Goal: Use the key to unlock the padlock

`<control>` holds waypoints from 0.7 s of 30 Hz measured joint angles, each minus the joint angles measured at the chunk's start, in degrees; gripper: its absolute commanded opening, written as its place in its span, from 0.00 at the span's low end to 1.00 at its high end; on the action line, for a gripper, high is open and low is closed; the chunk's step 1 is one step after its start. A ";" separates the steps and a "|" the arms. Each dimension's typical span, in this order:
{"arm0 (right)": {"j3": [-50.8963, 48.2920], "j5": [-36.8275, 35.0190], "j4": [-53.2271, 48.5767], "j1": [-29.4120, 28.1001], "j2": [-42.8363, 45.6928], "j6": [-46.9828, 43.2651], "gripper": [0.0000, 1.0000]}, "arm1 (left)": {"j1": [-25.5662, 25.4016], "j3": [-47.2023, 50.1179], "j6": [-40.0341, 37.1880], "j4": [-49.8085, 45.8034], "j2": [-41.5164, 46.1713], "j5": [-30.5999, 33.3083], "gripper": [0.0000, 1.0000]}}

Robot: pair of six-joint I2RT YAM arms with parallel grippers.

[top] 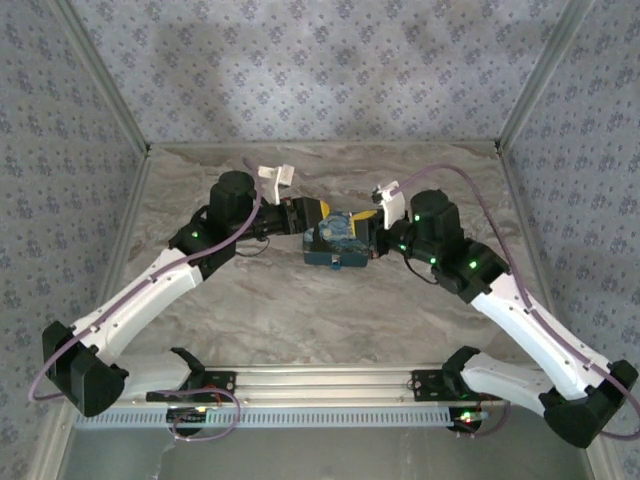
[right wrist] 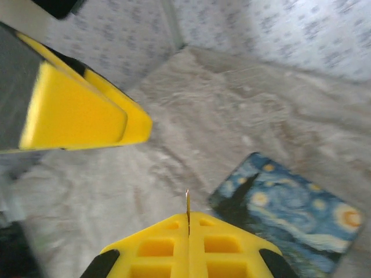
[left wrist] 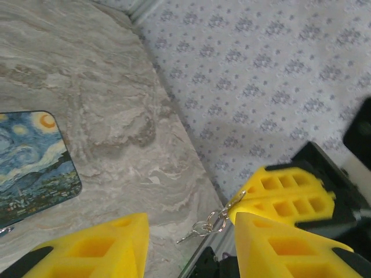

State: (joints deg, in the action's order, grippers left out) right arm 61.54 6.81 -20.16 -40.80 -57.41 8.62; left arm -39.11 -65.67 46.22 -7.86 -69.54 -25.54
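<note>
Two pairs of yellow fingers face each other over the middle of the worktop [top: 300, 310], above a blue box with a painted lid [top: 338, 238]. The right fingers [right wrist: 220, 246] are pressed together on the key [right wrist: 188, 204]. In the right wrist view it shows only as a thin brassy edge standing out of the seam between the pads. Its long axis runs on in line with the fingers, out past their tips and towards the left arm.

In the left wrist view a small silvery key ring [left wrist: 210, 223] dangles from the same grip, hanging below the right fingers [left wrist: 284, 194]. The left fingers [left wrist: 110, 243] stand apart with nothing between their pads. The ring hangs just beyond their tips, in line with the gap and nearer the right-hand pad. The box [left wrist: 32, 162] lies off to one side of them on the worktop, well below.

I cannot pick out the padlock with certainty. In the top view a small dark thing [top: 335, 263] at the near edge of the box may be it, lying below and between both arms, about equally near each. If so, the key points across the box rather than down at the lock. In my judgement the coming move turns on handing the key over from the right fingers to the open left fingers.
</note>
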 measured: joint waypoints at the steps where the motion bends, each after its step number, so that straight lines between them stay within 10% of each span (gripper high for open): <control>1: -0.26 -4.20 0.35 -2.29 0.20 -1.88 0.00 | -0.31 -0.94 0.37 -0.94 -0.09 0.87 0.44; 8: -2.51 -28.22 5.35 -14.73 0.48 -14.12 0.00 | -3.80 -6.47 1.25 -3.08 -1.09 4.37 0.52; 21: -4.37 -41.05 12.70 -19.37 0.50 -21.22 0.00 | -7.21 -7.80 2.56 -5.70 -4.85 6.93 0.55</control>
State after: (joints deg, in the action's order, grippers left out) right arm 57.17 -34.24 -7.46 -60.16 -56.90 -12.60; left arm -46.33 -73.47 48.77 -13.56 -74.39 -18.61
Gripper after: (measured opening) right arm 0.061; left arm 0.543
